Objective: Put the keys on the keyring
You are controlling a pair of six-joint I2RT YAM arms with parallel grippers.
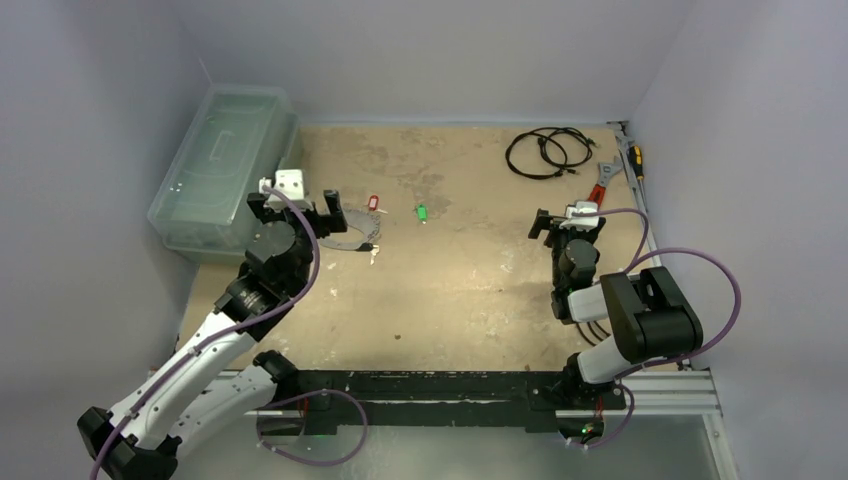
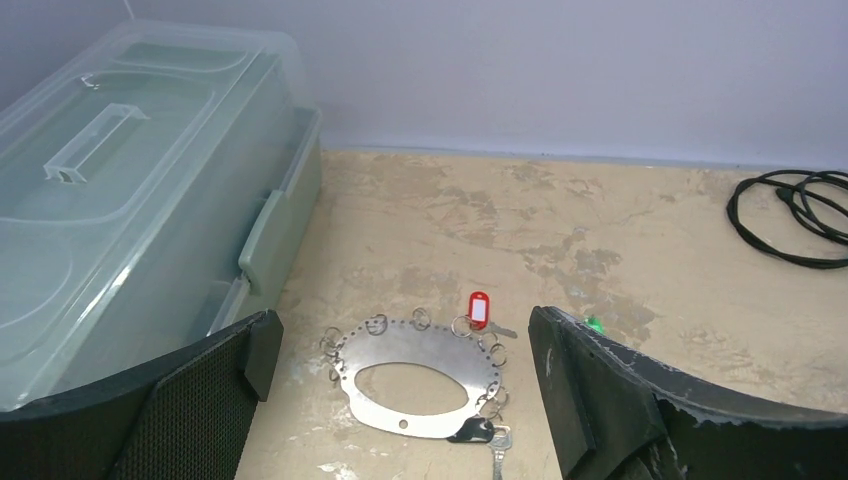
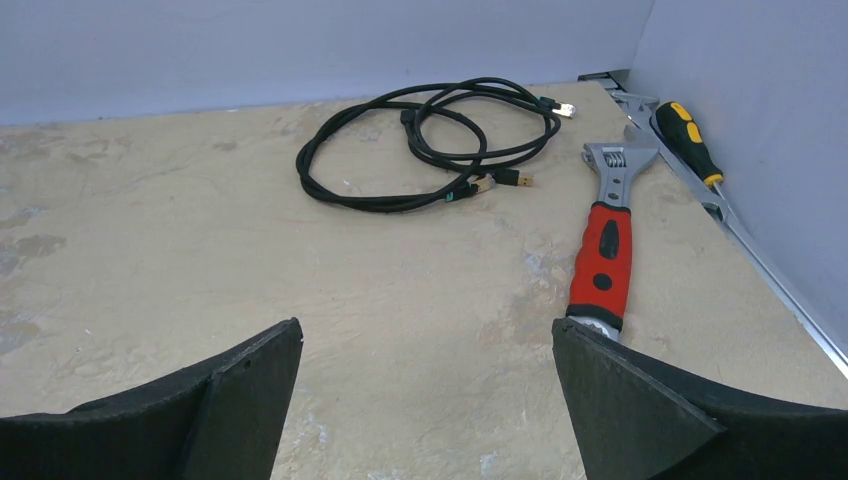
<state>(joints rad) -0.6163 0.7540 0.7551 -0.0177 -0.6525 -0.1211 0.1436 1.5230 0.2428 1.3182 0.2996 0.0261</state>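
Left wrist view looks out between the fingers of the left claw (image 2: 403,340), which is spread wide and holds nothing. The fingers frame the keyring (image 2: 372,350), lying flat on the surface (image 2: 600,230) just beside the clear plastic bin (image 2: 120,200) — a stance that, I judge, is still too high and level for closing on the hoop or on a key at its rim. The red key (image 2: 480,310) rests at the upper right rim and the black key (image 2: 472,432) at the lower right; whether either is threaded on a split ring is unclear. The green key (image 2: 592,322) lies apart to the right, so that one at least seems undone. The right claw (image 3: 425,345), likewise released and empty, hovers well apart near the black cable (image 3: 430,140), wrench (image 3: 605,250) and screwdriver (image 3: 690,140) — likely standing off so as not to crowd the left arm.
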